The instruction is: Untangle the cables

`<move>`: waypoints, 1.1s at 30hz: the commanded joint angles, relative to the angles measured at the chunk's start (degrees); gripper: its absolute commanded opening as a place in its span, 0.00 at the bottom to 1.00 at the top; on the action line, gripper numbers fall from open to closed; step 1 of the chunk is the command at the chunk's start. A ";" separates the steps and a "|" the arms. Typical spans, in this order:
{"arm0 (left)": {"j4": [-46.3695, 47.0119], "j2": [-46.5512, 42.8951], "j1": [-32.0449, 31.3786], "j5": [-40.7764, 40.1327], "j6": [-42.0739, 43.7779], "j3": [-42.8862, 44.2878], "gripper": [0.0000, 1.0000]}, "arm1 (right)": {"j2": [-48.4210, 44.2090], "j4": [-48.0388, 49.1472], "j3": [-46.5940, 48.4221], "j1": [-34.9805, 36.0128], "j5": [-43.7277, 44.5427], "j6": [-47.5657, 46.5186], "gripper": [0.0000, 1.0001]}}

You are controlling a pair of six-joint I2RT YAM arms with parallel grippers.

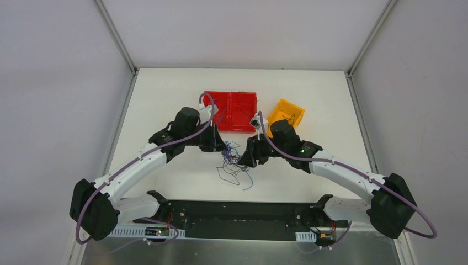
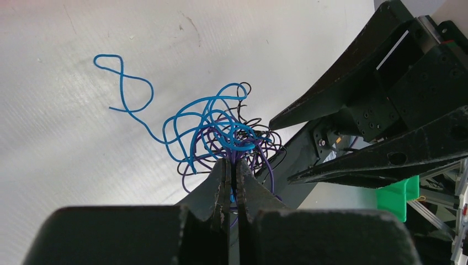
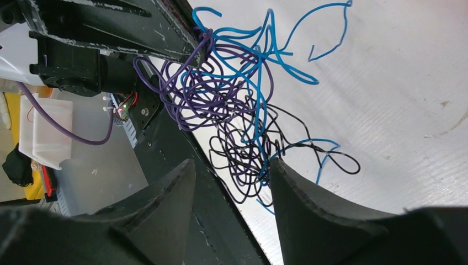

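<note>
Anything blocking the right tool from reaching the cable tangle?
Nothing visible does. The right tool is open, with the cables directly ahead of its fingertips. The left tool is shut on them from the opposite side.

We count two robot arms — the left arm [image 1: 135,165] and the right arm [image 1: 345,172] — one red tray [image 1: 248,105], one yellow bin [image 1: 290,105], and one tangle of thin cables [image 1: 234,163] in three colours: blue, purple, black.
</note>
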 commanded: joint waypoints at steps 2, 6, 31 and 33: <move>2.18 -2.32 -0.54 -1.15 1.46 1.19 0.00 | -0.48 0.07 1.32 1.44 -0.12 -0.40 0.57; 2.21 -2.72 -0.55 -2.70 1.14 0.77 0.00 | -1.09 -0.54 0.20 2.44 5.81 2.51 0.69; 3.90 -4.57 -0.54 -6.97 -0.28 -1.85 0.00 | -1.42 12.16 -7.27 6.09 15.96 23.50 0.10; 2.23 -4.50 -0.54 -11.06 -0.39 -2.29 0.00 | -2.68 9.32 -7.46 6.08 19.26 23.08 0.00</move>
